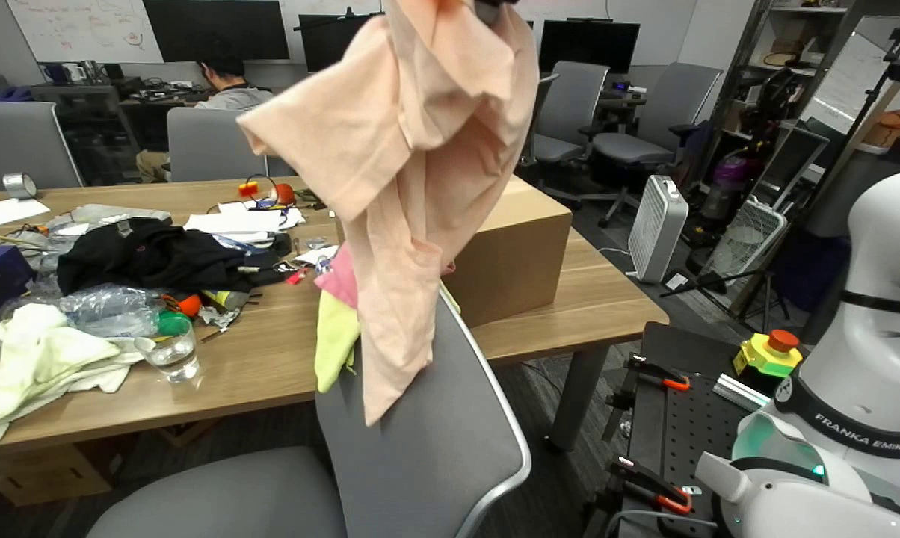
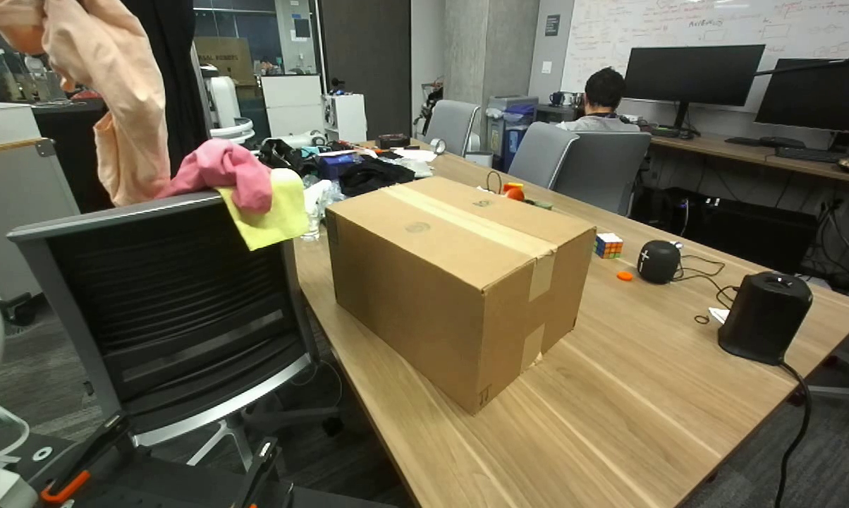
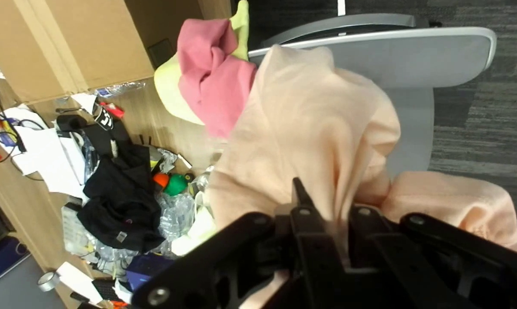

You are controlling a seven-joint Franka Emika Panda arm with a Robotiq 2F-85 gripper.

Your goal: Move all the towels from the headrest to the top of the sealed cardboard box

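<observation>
- In an exterior view, we see the peach towel (image 1: 420, 149) hanging in front of the sealed cardboard box (image 1: 516, 261), hiding part of it; left of the box a glass (image 1: 164, 349) seems to hold clear liquid (image 1: 177, 368).
- In an exterior view, we find the box taped across its top, contents hidden; the pink towel (image 2: 223, 169) and the yellow-green towel (image 2: 280, 212) drape over the headrest (image 2: 114, 215) beside the box.
- In the wrist view, we see the gripper (image 3: 333, 212) pinching folds of the peach towel; the pink towel, lying over the yellow-green one, comes between the peach and the box.
</observation>
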